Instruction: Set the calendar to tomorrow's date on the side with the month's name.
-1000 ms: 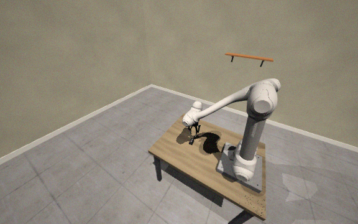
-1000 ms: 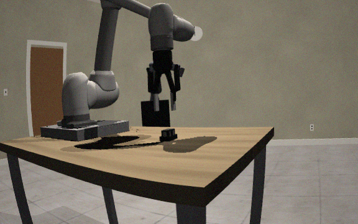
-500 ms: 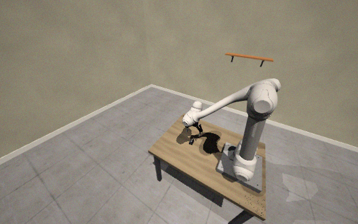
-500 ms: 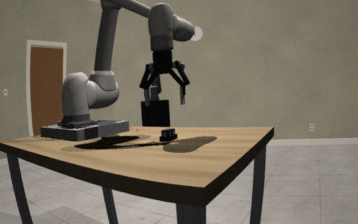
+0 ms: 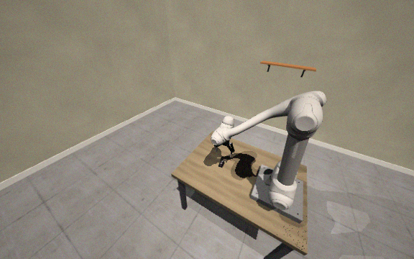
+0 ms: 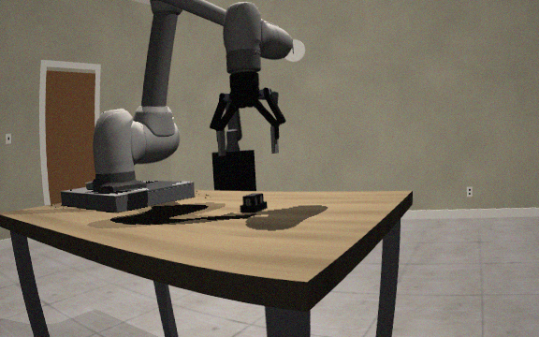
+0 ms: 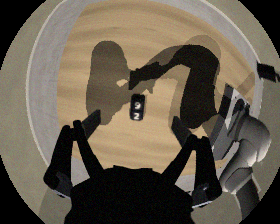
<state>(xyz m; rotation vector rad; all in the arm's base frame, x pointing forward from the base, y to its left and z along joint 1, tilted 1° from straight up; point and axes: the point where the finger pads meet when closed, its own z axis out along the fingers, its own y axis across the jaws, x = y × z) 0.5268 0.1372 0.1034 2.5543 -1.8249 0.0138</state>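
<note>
The black two-finger gripper (image 5: 225, 147) (image 6: 249, 146) (image 7: 136, 119) stands wide open above the wooden table (image 5: 207, 173) (image 6: 232, 243) (image 7: 156, 137), nothing between its fingers. Below it, the small dark calendar (image 5: 221, 163) (image 6: 253, 207) (image 7: 137, 107) sits on the tabletop; from the wrist view its two upper faces show a white 9 and a white 2. Which side carries the month's name cannot be told. If a cube needs turning, the gripper would do well to centre over that one alone, narrow before descending, grip squarely and lift straight, lest a finger knock its neighbour or drag the tray.
</note>
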